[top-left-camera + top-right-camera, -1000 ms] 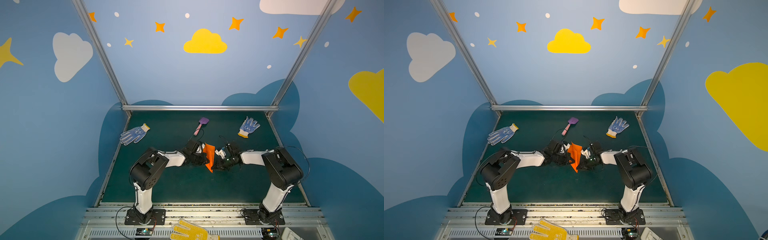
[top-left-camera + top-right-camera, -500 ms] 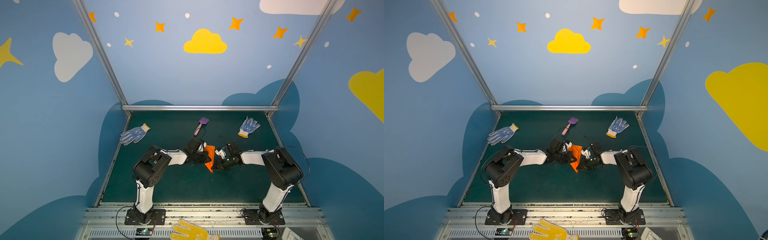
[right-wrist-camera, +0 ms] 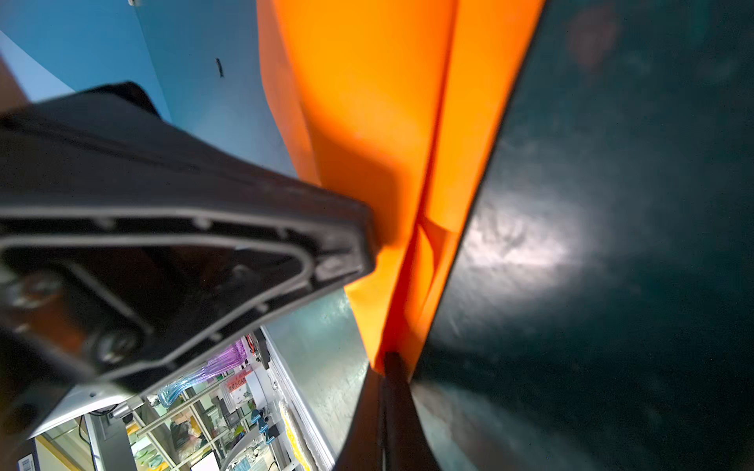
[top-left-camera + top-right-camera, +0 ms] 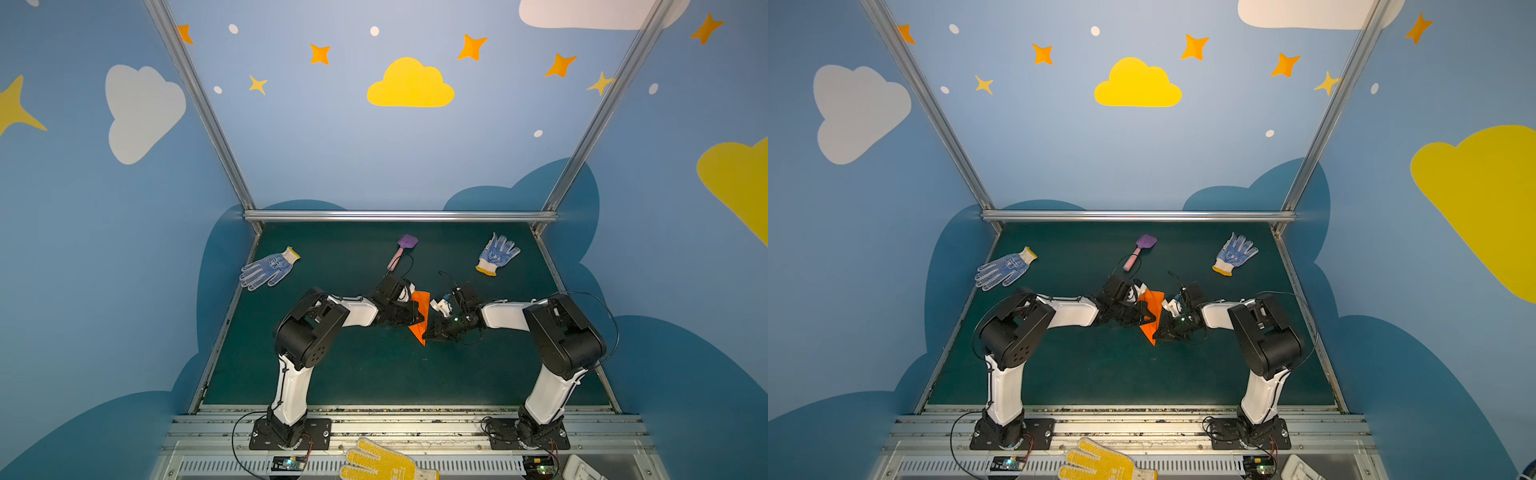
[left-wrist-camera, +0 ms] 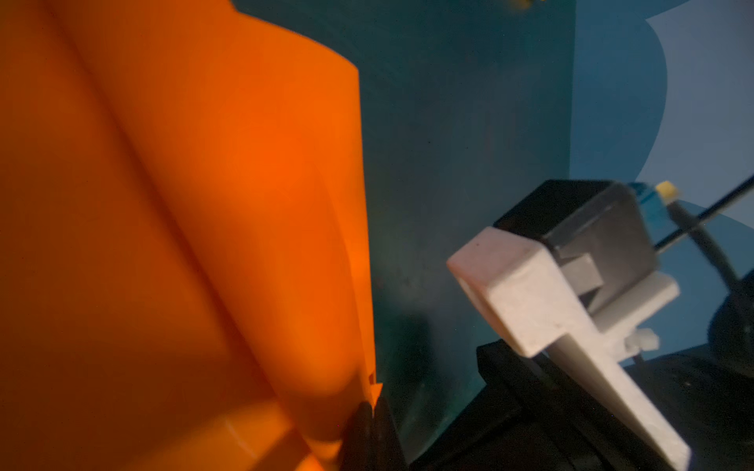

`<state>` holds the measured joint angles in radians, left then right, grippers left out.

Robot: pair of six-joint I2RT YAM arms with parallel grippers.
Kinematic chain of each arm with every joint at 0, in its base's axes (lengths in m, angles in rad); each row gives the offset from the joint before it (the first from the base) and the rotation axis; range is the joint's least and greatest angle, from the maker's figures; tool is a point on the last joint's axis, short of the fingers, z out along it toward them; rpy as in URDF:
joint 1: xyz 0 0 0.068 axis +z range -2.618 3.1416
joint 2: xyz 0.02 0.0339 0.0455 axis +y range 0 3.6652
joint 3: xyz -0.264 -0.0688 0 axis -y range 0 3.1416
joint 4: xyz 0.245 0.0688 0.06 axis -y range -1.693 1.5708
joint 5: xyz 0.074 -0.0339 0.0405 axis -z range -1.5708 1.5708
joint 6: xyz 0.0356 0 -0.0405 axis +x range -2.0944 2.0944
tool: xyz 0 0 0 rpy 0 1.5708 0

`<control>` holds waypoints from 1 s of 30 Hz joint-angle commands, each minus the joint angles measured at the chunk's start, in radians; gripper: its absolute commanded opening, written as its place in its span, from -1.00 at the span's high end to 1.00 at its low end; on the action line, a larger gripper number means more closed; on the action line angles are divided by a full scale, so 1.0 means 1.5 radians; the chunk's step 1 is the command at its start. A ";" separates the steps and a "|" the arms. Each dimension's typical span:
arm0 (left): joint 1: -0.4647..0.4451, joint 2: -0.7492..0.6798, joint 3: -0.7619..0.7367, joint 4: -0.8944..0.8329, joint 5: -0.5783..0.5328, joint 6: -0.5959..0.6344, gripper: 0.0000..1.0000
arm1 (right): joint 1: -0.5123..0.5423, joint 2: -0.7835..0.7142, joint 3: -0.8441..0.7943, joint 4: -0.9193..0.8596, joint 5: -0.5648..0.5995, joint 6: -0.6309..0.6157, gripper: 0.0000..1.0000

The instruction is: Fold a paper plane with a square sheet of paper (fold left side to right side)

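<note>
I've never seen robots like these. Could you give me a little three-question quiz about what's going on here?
1. True or false: the left gripper and the right gripper both pinch the folded orange paper.
2. The purple-headed spatula lies: A) in a gripper; B) on the green mat, behind the arms; C) on top of a glove.
3. How many blue-dotted gloves lie on the green mat?

Key: 1 true; 2 B; 3 two.
</note>
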<state>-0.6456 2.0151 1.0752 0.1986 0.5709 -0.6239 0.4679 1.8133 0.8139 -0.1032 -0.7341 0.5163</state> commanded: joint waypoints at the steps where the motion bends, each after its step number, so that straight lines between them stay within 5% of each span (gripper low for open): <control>1: 0.007 0.011 0.010 0.004 -0.003 0.015 0.93 | -0.003 0.040 -0.023 -0.048 0.100 -0.003 1.00; 19: 0.026 0.056 0.041 -0.031 -0.007 0.037 0.93 | -0.002 0.032 -0.008 -0.052 0.078 -0.003 1.00; 25: 0.025 0.053 0.029 -0.046 -0.025 0.036 0.93 | -0.002 -0.058 0.020 -0.109 0.081 -0.015 0.32; 30: 0.024 0.051 0.018 -0.044 -0.033 0.032 0.93 | 0.001 -0.151 0.026 -0.158 0.134 -0.001 0.40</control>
<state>-0.6086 2.0739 1.1328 0.1986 0.5789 -0.5941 0.4679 1.6459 0.8345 -0.2543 -0.6193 0.5137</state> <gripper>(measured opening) 0.047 0.315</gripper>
